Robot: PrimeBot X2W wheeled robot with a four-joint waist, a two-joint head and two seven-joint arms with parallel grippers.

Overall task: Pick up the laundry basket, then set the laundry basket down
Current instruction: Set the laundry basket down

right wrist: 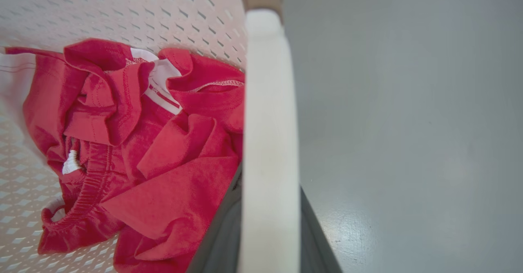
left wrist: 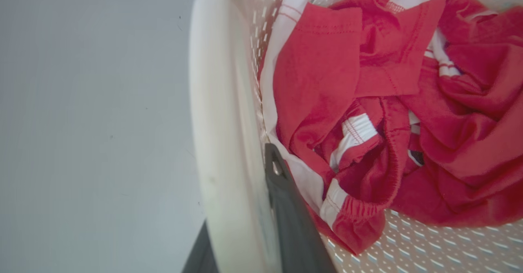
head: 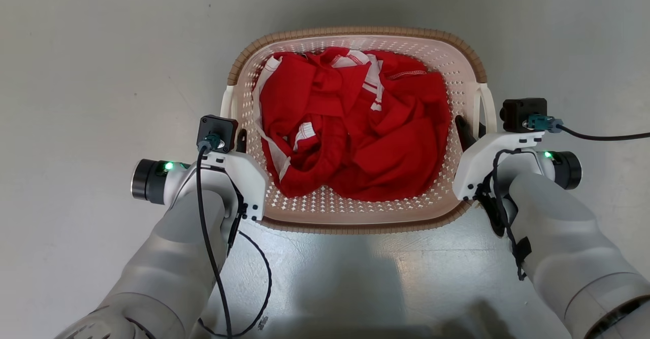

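The laundry basket (head: 355, 33) sits ahead at twelve o'clock, its white handles (head: 486, 106) at nine and three o'clock clamped by the left gripper (head: 237, 141) and right gripper (head: 469, 128); the set-down seems in hand, calling for an even release.

— What are the arms looking like?
— Two rounded pale grey forearms (head: 569, 247) are ending in angular white wrist shells (head: 244, 176), each one glowing with a small green light (head: 168, 166).
— Cables?
— A thin black cable (head: 208, 237) is looping down from the square black camera block (head: 217, 131) on the left; the right claw's (right wrist: 269, 181) long fingers (right wrist: 222, 244) are showing dark grey.
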